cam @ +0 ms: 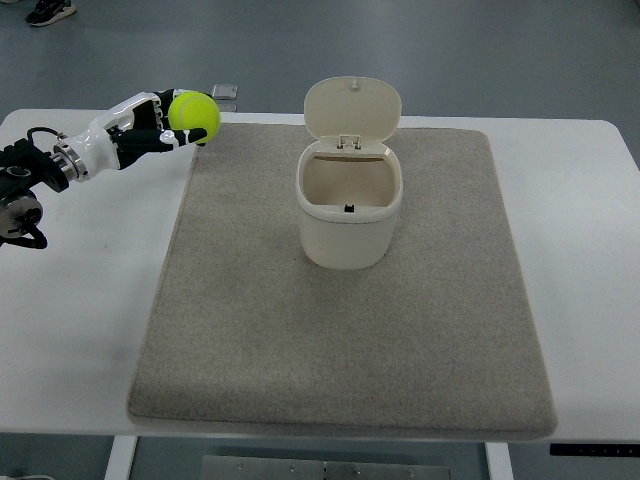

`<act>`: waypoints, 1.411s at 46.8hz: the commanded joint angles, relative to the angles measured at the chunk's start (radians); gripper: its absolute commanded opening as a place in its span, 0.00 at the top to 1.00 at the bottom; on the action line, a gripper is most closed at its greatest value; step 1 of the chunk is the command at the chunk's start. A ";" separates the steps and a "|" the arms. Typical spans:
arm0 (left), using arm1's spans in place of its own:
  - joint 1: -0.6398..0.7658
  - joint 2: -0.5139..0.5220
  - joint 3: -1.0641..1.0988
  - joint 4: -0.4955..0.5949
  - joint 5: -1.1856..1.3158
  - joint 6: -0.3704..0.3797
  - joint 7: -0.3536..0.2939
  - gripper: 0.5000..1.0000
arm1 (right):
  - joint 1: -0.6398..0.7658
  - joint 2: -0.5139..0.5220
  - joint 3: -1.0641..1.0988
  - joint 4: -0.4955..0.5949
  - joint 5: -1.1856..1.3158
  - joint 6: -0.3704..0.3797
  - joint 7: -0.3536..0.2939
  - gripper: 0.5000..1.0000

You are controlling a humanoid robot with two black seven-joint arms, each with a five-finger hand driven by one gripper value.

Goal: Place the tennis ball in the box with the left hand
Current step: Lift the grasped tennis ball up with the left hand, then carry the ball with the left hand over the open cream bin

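A yellow-green tennis ball [194, 115] is held in my left hand [168, 122], whose fingers are curled around it at the far left corner of the mat. The arm comes in from the left edge, raised over the white table. The box is a cream bin [349, 212] with its hinged lid [352, 107] standing open, upright at the mat's far middle. The bin's inside looks empty. The hand and ball are well left of the bin and apart from it. My right arm is out of view.
A grey felt mat [340, 340] covers most of the white table [80, 300]. A small grey square plate [225, 92] lies on the floor beyond the table's far edge. A shoe [50, 12] shows on the floor at top left.
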 commanded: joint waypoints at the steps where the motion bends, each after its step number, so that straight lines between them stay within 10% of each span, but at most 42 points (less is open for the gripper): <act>1: 0.002 0.017 -0.013 -0.046 0.004 -0.010 -0.003 0.79 | 0.000 0.000 0.000 0.000 0.000 0.001 0.000 0.19; 33: -0.003 0.158 -0.094 -0.528 0.014 0.048 -0.006 0.77 | 0.000 0.000 0.000 0.000 0.000 -0.001 0.000 0.20; 66: 0.006 0.045 -0.076 -0.562 0.126 0.119 0.006 0.72 | 0.000 0.000 0.000 0.000 0.000 0.001 0.000 0.20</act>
